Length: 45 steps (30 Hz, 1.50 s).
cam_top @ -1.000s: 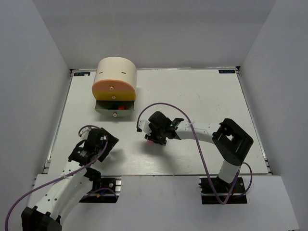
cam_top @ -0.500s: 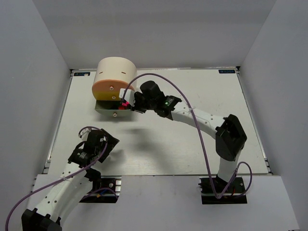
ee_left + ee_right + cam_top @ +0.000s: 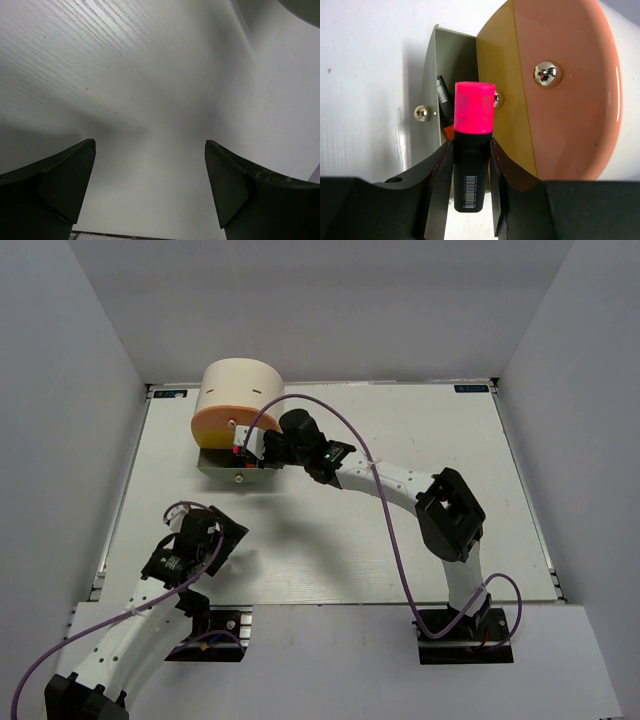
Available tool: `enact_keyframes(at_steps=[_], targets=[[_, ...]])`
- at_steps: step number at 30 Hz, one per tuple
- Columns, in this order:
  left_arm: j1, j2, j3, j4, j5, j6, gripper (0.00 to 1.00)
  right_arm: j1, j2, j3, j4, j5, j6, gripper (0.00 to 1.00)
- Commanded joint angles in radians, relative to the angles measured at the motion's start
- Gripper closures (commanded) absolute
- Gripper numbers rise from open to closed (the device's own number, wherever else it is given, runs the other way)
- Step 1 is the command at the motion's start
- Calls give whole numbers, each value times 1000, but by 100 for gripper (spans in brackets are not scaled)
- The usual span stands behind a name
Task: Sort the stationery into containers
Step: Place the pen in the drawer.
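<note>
Right wrist view: the pink-capped highlighter is clamped cap-forward by the right gripper over the open grey drawer of the drum, evidently for release there; the left gripper is spread wide, empty.

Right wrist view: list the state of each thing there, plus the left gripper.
pink-capped highlighter, capped, gripped.
right gripper, shut on it.
grey drawer, pulled open.
orange-capped highlighter, lying in that drawer.
yellow drawer, shut.
orange drawer, shut.
left gripper, open, empty.
</note>
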Motion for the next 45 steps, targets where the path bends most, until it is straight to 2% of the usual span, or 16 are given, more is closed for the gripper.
enact_keyframes(at_steps=[1,6,10,12,13,17,21,26,30,33,35,37,39,40,42,45], targets=[[8,0,-4,17,10,9,0,1,34,39,126,-7,-18,92],[8,10,-4,26,10,18,0,-2,68,27,178,-24,-21,92],[8,19,-4,26,10,18,0,0,88,12,224,-24,-24,87],[8,28,-4,26,20,18,0,-5,91,6,227,-30,-28,79],[8,28,-4,26,20,18,0,-6,94,4,229,-31,-33,67],[8,28,-4,35,20,18,0,-6,92,-14,241,-28,-39,51],[8,37,-4,55,29,29,0,-14,82,-28,238,-28,-30,45],[8,56,-4,89,49,47,0,-17,37,-74,241,-41,-2,45],[8,67,-4,125,58,67,3,-25,-65,-154,223,-62,42,52],[8,76,-4,170,67,93,11,-36,-174,-240,201,-82,96,68],[8,86,-13,211,76,110,17,-46,-257,-281,163,-79,146,84],[8,106,-13,247,76,124,21,-56,-302,-281,24,-77,215,96],[8,125,-13,267,76,145,23,-75,-308,-260,-56,-90,258,100],[8,146,-13,280,76,145,23,-80,-311,-254,-201,-100,263,100],[8,169,-13,322,76,174,25,-97,-302,-258,-323,-137,272,100],[8,227,11,374,67,190,25,-118,-299,-278,-377,-168,286,100]])
